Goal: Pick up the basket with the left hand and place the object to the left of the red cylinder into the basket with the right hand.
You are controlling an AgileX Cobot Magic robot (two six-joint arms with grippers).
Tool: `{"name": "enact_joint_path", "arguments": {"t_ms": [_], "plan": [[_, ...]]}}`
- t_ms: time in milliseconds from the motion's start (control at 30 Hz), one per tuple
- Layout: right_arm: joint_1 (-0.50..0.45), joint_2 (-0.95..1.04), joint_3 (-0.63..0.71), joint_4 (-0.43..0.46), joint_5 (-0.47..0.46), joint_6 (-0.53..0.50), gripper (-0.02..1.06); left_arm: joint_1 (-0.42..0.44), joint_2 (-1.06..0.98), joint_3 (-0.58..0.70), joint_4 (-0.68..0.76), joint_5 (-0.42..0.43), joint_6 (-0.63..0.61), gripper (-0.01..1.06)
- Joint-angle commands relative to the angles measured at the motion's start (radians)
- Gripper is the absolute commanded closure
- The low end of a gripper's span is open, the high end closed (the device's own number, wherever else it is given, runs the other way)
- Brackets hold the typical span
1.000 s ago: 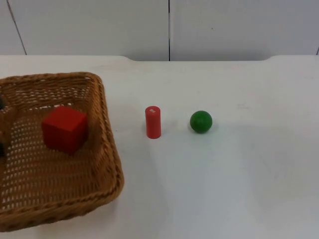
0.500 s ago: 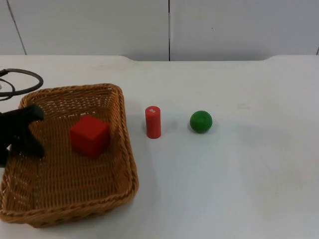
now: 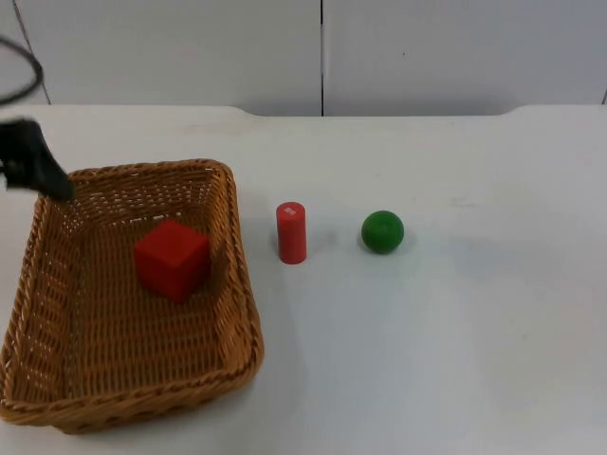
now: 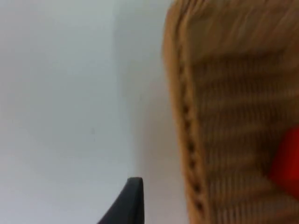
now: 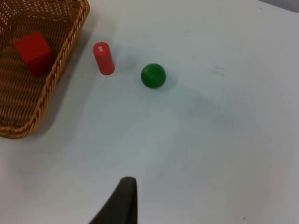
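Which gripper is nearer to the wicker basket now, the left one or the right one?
Left. The left gripper is just beside the basket, at its far left corner. The right gripper waits well away, over bare table beyond the red cylinder and green ball.

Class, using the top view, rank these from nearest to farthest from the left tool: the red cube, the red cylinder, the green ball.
Measured from the left tool, at the basket's far left corner:
1. Red cube, inside the basket.
2. Red cylinder, upright just right of the basket.
3. Green ball, right of the cylinder.
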Motion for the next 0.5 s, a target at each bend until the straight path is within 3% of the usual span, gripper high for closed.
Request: {"name": "enact_joint_path", "arguments": {"t_ms": [0,300,467], "plan": [[-0.006,-0.006,0.005,0.000,-0.008,0.002,0.03,0.001,-0.097,-0.003,0.062,0.033,-0.035,0.00],[-0.006,-0.033,0.005,0.000,-0.050,0.002,0.03,0.001,-0.486,-0.003,0.198,0.279,-0.093,0.00],[-0.006,-0.135,0.005,0.000,-0.087,0.002,0.03,0.001,-0.659,-0.003,0.331,0.357,-0.181,0.00]]}}
